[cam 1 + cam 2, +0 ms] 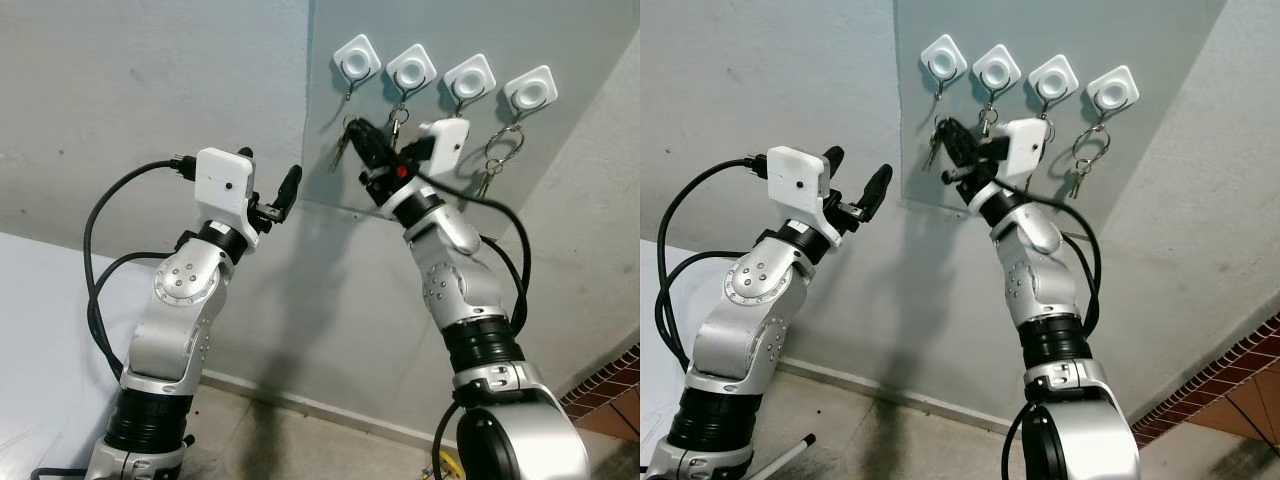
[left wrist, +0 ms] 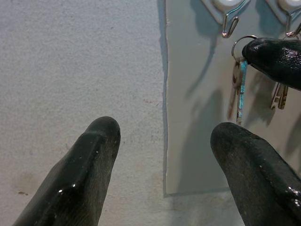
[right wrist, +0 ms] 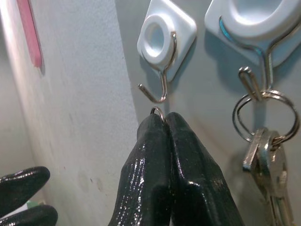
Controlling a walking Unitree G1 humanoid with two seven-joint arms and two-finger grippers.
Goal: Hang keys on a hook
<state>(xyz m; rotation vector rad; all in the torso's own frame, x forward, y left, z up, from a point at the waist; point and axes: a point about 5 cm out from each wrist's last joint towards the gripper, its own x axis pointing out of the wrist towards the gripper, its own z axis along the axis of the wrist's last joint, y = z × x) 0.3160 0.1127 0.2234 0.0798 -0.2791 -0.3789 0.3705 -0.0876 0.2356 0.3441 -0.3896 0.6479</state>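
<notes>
Four white hooks sit in a row on a grey panel (image 1: 570, 40). The leftmost hook (image 1: 356, 58) carries nothing on its wire (image 3: 161, 92). Just below it, my right gripper (image 3: 164, 118) is shut on a key ring (image 3: 158, 111). Its keys (image 1: 340, 150) dangle under the fingers and are seen again as keys (image 2: 239, 84) in the left wrist view. The ring's top is a short gap below the wire's tip. My left gripper (image 1: 270, 168) is open to the left of the panel, holding nothing.
The second hook (image 1: 411, 68), third hook (image 1: 470, 77) and fourth hook (image 1: 529, 90) each carry a key ring; one bunch (image 3: 265, 155) hangs close beside my right fingers. Bare grey wall spreads to the left. Red floor tiles (image 1: 610, 395) lie at the lower right.
</notes>
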